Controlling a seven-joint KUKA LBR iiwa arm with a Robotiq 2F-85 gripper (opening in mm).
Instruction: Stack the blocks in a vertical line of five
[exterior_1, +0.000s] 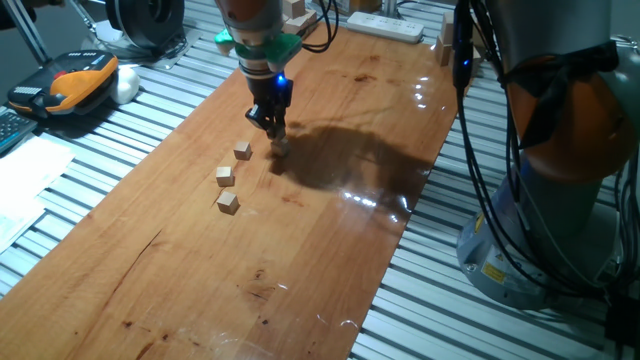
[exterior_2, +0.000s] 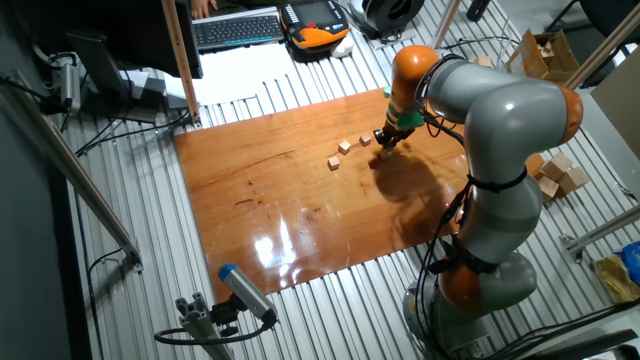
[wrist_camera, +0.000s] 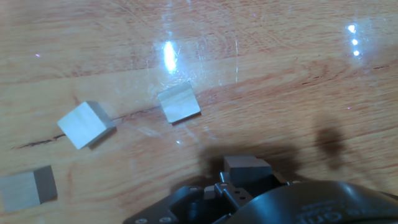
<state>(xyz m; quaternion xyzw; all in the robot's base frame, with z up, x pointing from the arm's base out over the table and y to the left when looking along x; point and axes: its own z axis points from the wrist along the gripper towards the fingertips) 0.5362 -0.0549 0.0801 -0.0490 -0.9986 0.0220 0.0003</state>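
Note:
Three small tan wooden blocks lie apart in a loose row on the wooden table: one (exterior_1: 242, 151), a second (exterior_1: 225, 176) and a third (exterior_1: 228, 202). The other fixed view shows them too (exterior_2: 366, 141) (exterior_2: 345, 147) (exterior_2: 333, 162), as does the hand view (wrist_camera: 179, 102) (wrist_camera: 85, 124) (wrist_camera: 25, 188). My gripper (exterior_1: 277, 138) points straight down just right of the row, low over the table. Its fingers stand close together on another block (exterior_1: 281, 147), which shows shadowed at the hand view's bottom (wrist_camera: 247, 167). Any other blocks are hidden.
The wooden board (exterior_1: 330, 250) lies on a slatted metal bench. An orange-and-black device (exterior_1: 70, 85) and papers sit to the left. A white power strip (exterior_1: 385, 25) and larger pale wooden blocks (exterior_2: 555, 172) lie beyond the board's edges.

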